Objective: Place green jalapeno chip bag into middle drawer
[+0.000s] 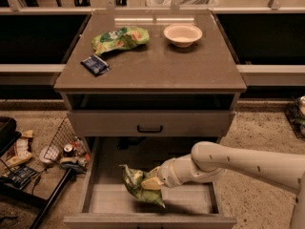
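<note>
End effector [153, 183] gripping green jalapeno chip bag [134, 184], over middle drawer [110, 202] floor

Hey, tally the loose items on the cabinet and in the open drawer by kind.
Green chip bags: 2 (orange-yellow patched bag on top; shiny green foil bag in gripper, over grey drawer)
Dark blue packet: 1
White bowl: 1
Total: 4

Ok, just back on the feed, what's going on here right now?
The arm reaches in from the right, and its gripper is low inside the open middle drawer, jaws shut on the green jalapeno chip bag. The bag is close over the drawer floor; whether it touches is unclear, and it is not yet released. On the cabinet top sit another green bag, a small blue packet and a white bowl.
</note>
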